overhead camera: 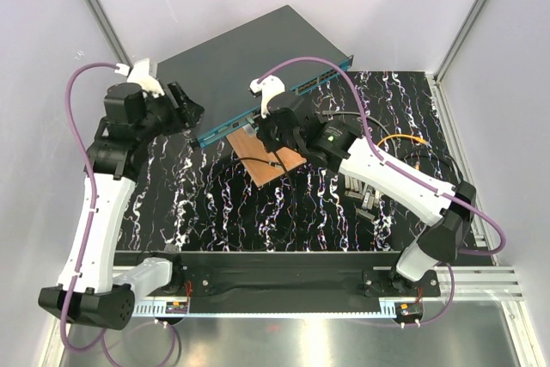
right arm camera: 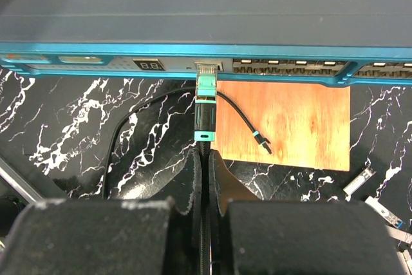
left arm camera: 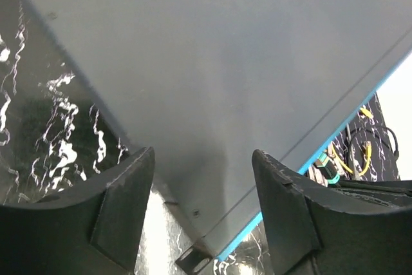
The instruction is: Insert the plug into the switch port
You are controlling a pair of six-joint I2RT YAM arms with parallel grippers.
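The switch (overhead camera: 249, 49) lies at the back of the table, dark grey on top with a teal front edge (right arm camera: 129, 51). My right gripper (right arm camera: 207, 154) is shut on the black cable just behind the black-and-teal plug (right arm camera: 205, 111). The plug's clear tip (right arm camera: 207, 69) sits at a port mouth on the switch front, next to the small display. How deep it sits I cannot tell. In the top view the right gripper (overhead camera: 277, 132) is at the front edge. My left gripper (left arm camera: 203, 181) is open, its fingers (left arm camera: 122, 204) apart on either side of the switch's left corner (left arm camera: 206, 223).
A small wooden board (right arm camera: 290, 123) lies under the front edge with a short black lead (right arm camera: 248, 123) on it. Loose connectors (overhead camera: 365, 195) and an orange cable (overhead camera: 404, 138) lie to the right. A metal module (right arm camera: 359, 181) lies near the board's corner.
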